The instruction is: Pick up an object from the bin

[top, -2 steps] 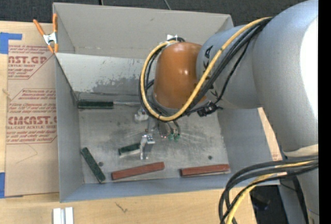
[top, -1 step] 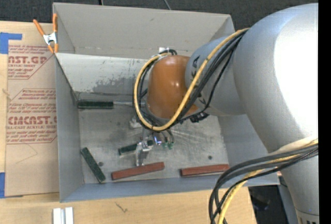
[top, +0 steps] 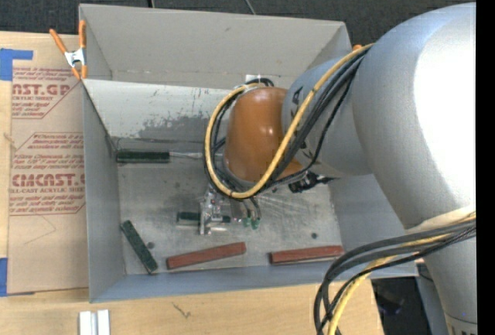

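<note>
gripper [top: 216,217] sits low at mid bin [top: 100,171]; the jaws' state i cannot tell. one short green piece [top: 186,217] lies just beside it. further out, one of each: back green bar [top: 141,158], front green bar [top: 138,246], left red bar [top: 205,256], right red bar [top: 305,254].

Single cam, overhead, tilted slightly sideways, looks down into grey bin [top: 209,47]. Mid range, whole bin framed; arm [top: 418,117] enters from right.

Red "CAST ACRYLIC" print on cardboard sheet [top: 42,237]
</note>
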Controlling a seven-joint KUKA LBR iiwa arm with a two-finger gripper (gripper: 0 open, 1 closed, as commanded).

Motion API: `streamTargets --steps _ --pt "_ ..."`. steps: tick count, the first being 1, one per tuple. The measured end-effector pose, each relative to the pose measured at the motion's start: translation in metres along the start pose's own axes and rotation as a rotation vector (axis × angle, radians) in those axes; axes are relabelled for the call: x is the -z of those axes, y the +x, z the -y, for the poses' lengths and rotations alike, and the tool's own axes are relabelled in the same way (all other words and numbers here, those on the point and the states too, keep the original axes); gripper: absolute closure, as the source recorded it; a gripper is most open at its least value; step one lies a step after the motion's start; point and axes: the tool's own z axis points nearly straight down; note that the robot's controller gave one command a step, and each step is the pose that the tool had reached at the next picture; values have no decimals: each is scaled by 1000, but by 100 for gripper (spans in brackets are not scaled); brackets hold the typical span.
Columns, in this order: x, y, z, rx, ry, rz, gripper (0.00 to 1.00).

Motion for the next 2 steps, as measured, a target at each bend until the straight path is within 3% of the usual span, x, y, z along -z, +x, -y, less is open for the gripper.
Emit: streamTargets --steps 2 --pt "1 0 0 0 0 -2 100"
